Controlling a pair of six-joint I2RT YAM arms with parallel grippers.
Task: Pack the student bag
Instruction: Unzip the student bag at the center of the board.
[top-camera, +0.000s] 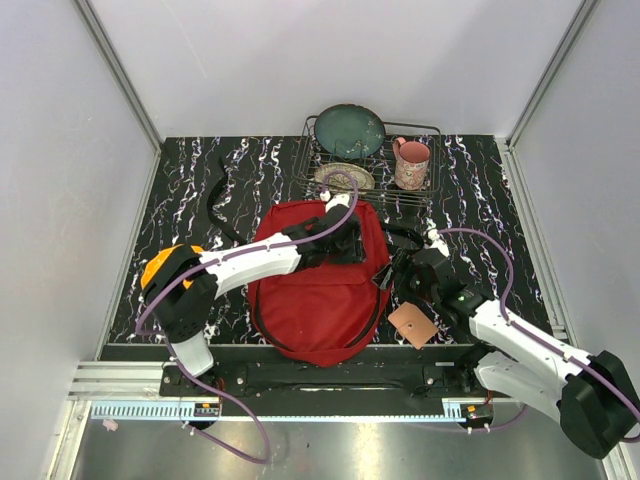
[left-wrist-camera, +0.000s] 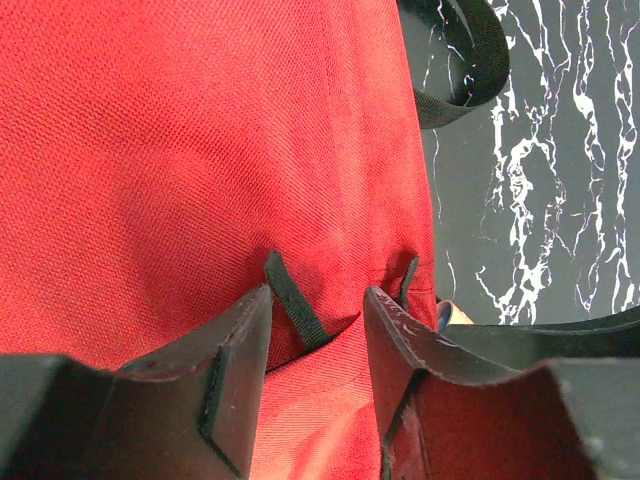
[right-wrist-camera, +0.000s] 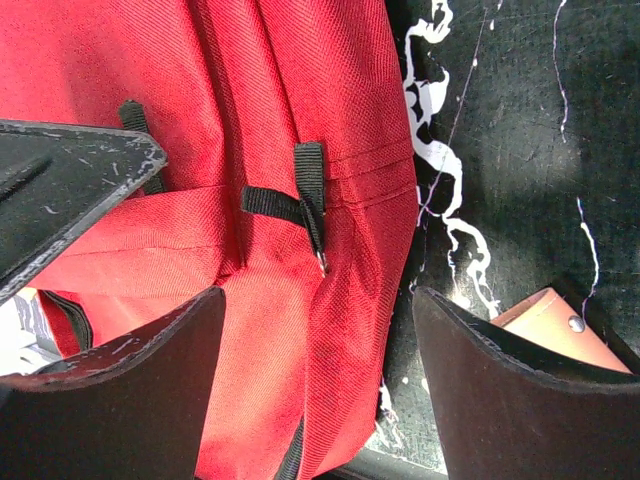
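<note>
The student bag (top-camera: 320, 290) is a red backpack lying flat in the middle of the table. My left gripper (top-camera: 345, 238) reaches across to its far end. In the left wrist view its jaws (left-wrist-camera: 317, 295) stand half apart, astride a raised fold of red fabric and a black pull tab (left-wrist-camera: 295, 300). My right gripper (top-camera: 398, 270) is at the bag's right edge. Seen from the right wrist, it (right-wrist-camera: 318, 300) is wide open over the red side seam, just below a black zipper pull (right-wrist-camera: 310, 200), and holds nothing.
A tan flat case (top-camera: 412, 323) lies on the table right of the bag, beside the right finger (right-wrist-camera: 560, 325). A wire dish rack (top-camera: 372, 170) with a green plate (top-camera: 349, 130) and a pink mug (top-camera: 411, 163) stands behind. Black straps (top-camera: 215, 205) trail at left.
</note>
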